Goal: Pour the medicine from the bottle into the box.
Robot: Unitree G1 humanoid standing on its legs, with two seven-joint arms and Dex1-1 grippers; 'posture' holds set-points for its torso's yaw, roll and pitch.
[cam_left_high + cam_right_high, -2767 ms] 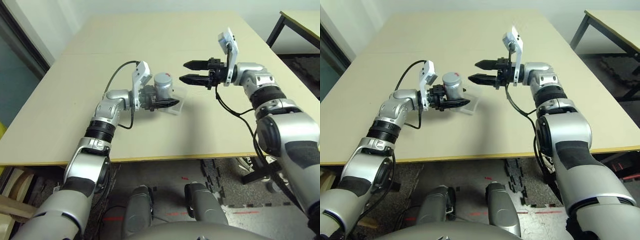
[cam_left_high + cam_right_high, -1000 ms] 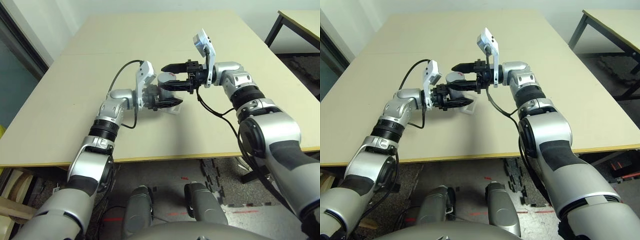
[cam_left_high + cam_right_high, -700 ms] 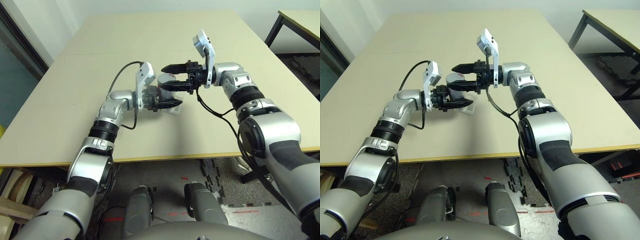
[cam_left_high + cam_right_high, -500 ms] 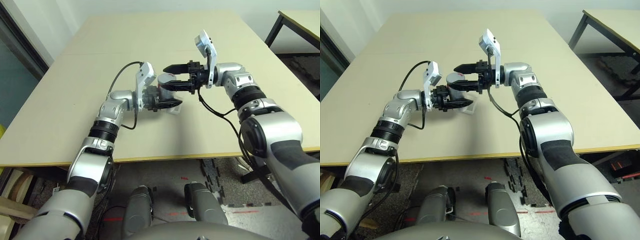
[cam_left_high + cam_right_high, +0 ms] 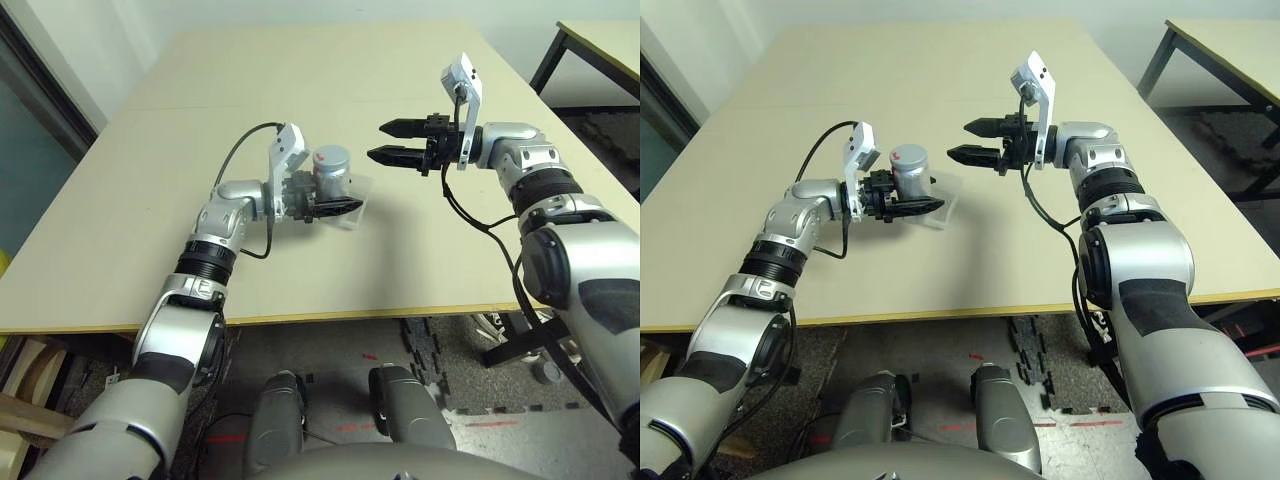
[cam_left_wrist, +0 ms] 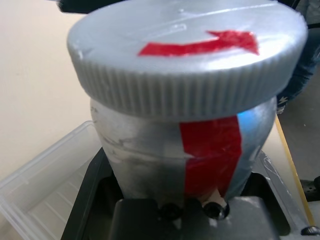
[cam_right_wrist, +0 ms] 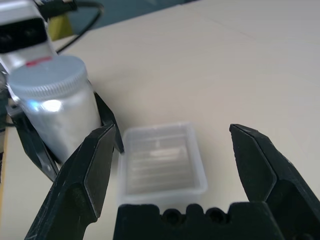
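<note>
Left gripper [image 5: 338, 207], black two-fingered, clamped on small silvery-grey cylindrical bottle [image 5: 331, 172] with red vertical stripe and ribbed cap still on. Bottle upright between black fingers [image 5: 922, 206], seated deep against gripper's base, raised over pale beige tabletop [image 5: 300, 80]. Fingertips reaching past bottle, out over shallow transparent plastic box [image 7: 161, 160], roughly square with rounded corners, lying flat on table just beside and below bottle. No pellets discernible through bottle wall or in box. Further right, right gripper [image 5: 388, 141], black fingers spread wide and holding nothing, pointing toward bottle, well apart from it and above table. From right wrist camera, box between spread fingers [image 7: 87, 177], bottle beside one.
</note>
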